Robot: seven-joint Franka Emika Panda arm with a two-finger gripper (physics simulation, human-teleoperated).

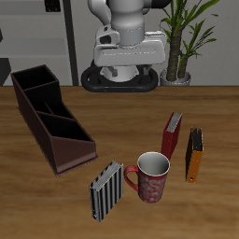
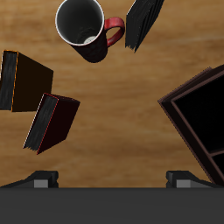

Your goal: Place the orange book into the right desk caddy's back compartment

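The orange book (image 1: pixel 195 154) stands on the table beside the dark red book (image 1: pixel 172 135). In the wrist view the orange book (image 2: pixel 21 80) shows as a dark cover with an orange edge. The right desk caddy (image 1: pixel 49 117) is a long dark brown box running from the back toward the front edge, and part of it shows in the wrist view (image 2: pixel 198 118). Its back compartment (image 1: pixel 33 80) is the rectangular end section farthest back, and it is empty. My gripper (image 1: pixel 131 65) hangs high near the robot's base, far from the book. It is open and empty, with fingertips (image 2: pixel 39 179) wide apart.
A red and white mug (image 1: pixel 151 175) stands near the front edge, between the books and a grey-and-black striped book (image 1: pixel 105 191). The mug (image 2: pixel 86 26), striped book (image 2: pixel 144 22) and dark red book (image 2: pixel 52 122) also show in the wrist view. A potted plant (image 1: pixel 187 42) stands behind the table.
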